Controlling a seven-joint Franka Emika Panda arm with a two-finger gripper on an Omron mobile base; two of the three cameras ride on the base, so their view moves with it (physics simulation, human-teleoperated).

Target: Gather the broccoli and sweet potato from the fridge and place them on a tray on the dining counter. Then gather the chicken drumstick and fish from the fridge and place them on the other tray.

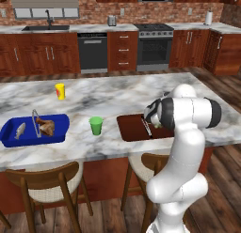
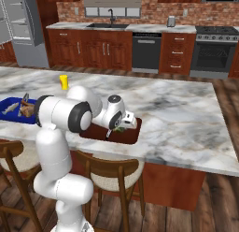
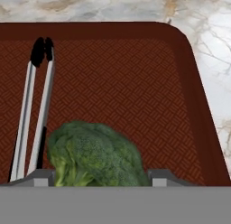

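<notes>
The broccoli [image 3: 94,155] sits between my two finger tips, just over the near end of the dark red tray [image 3: 135,83] on the dining counter [image 1: 108,96]. My gripper [image 3: 103,178] is shut on the broccoli, and a bit of green shows under the hand [image 2: 120,129]. The blue tray [image 1: 9,138] at the counter's left holds the fish [image 1: 20,130] and the chicken drumstick [image 1: 45,126]. The fridge [image 2: 21,25] stands at the far left of the right base view. The sweet potato is out of view.
Metal tongs [image 3: 31,105] lie in the red tray to the left of the broccoli, and another pair stands in the blue tray. A green cup [image 1: 96,125] stands between the trays, a yellow bottle [image 1: 60,91] farther back. Wooden stools [image 1: 47,185] line the counter's near side.
</notes>
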